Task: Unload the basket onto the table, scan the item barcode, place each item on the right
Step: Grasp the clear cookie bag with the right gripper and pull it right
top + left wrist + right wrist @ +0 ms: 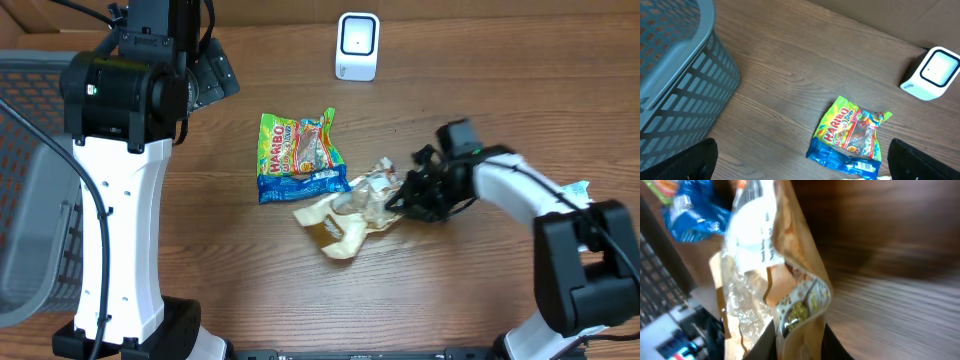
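right jaws: clenched on an edge of crinkled tan plastic snack pouch | pouch: mid brown wooden tabletop, just beside green-and-blue Haribo candy bag | left jaws: released, spread wide, empty | white box-shaped scanner: far edge

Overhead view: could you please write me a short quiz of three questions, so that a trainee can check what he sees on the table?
1. True or false: the candy bag lies inside the basket.
2. Which thing does the right end effector grip? A) the tan pouch B) the candy bag C) the basket
3. Which lies nearer to the white scanner, the candy bag or the tan pouch?
Key: 1 false, it lies on the table, outside the basket. 2 A. 3 the candy bag.
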